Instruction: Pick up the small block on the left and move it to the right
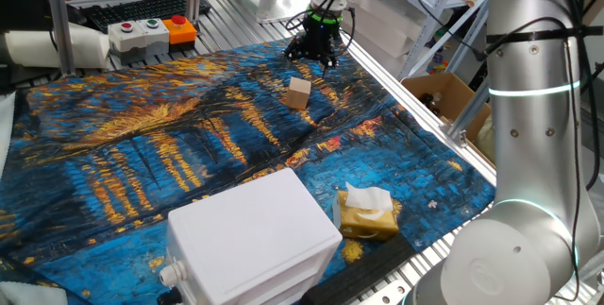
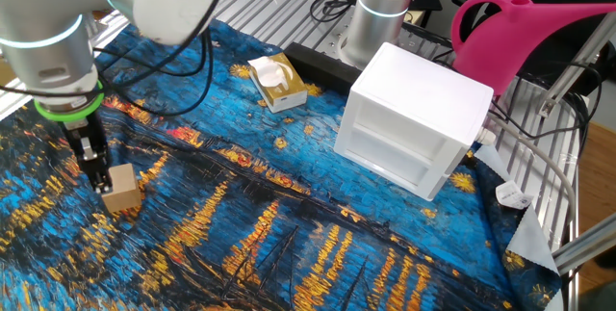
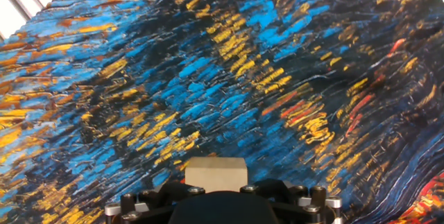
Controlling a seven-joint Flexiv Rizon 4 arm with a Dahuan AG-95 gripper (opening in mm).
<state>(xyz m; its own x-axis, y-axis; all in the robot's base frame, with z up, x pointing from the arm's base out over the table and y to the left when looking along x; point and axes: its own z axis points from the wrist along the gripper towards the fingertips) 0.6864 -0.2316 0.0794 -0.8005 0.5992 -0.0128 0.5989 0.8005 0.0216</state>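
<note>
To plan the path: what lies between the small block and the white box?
Only bare painted cloth lies between small block and white box, shown in one fixed view.

Small light-tan wooden block (image 1: 299, 93), slightly tilted on the blue-and-gold painted cloth (image 1: 142, 154).

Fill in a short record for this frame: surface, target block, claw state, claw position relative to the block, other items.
surface: table covered by a blue and gold painted cloth
target: small block, light tan, resting on the cloth
claw: claw open, pointing down, holding nothing
claw vs block: right next to the block; in the hand view the block sits at the bottom edge, by the claw; not touching it
other items: white box; tissue pack; pink watering can; button box
</note>
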